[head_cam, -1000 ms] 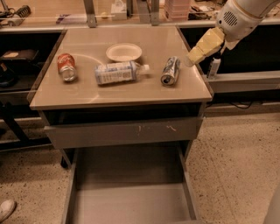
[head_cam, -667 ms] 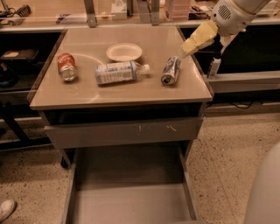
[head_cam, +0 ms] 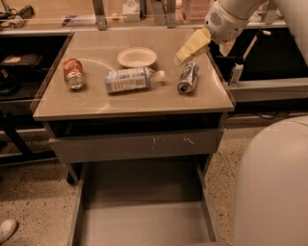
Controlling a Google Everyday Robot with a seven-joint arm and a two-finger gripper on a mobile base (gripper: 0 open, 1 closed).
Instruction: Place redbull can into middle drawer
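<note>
Your gripper [head_cam: 188, 49] hangs just above the redbull can [head_cam: 187, 78], which lies on its side near the bench's [head_cam: 120, 103] right edge. The gripper is released. The middle drawer [head_cam: 144, 226] stands open below the front edge.

We see our gripper [head_cam: 186, 52] as a pale yellow wedge in the upper right of the view, set on a rounded white wrist housing [head_cam: 232, 13] with a small dotted grille [head_cam: 214, 19]. A broad, smooth white shell [head_cam: 274, 182] fills the lower right corner.
</note>
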